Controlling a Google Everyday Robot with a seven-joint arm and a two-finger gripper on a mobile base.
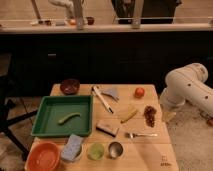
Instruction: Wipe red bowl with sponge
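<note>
The red bowl (44, 156) is wide, shallow and orange-red, and sits at the table's front left corner. Just to its right the light blue sponge (72, 146) lies across a small white bowl (76, 156). My white arm (187, 87) comes in from the right, beyond the table's right edge. My gripper (168, 114) hangs at its lower end beside that edge, far from bowl and sponge, open with nothing in it.
A green tray (50, 125) holding a green vegetable fills the left middle. A maroon bowl (70, 86), grey-blue cloth (111, 92), white brush (102, 99), tomato (139, 92), banana (128, 115), grapes (150, 115), brown-grey block (108, 128), fork (140, 134) and two cups (96, 150) crowd the rest.
</note>
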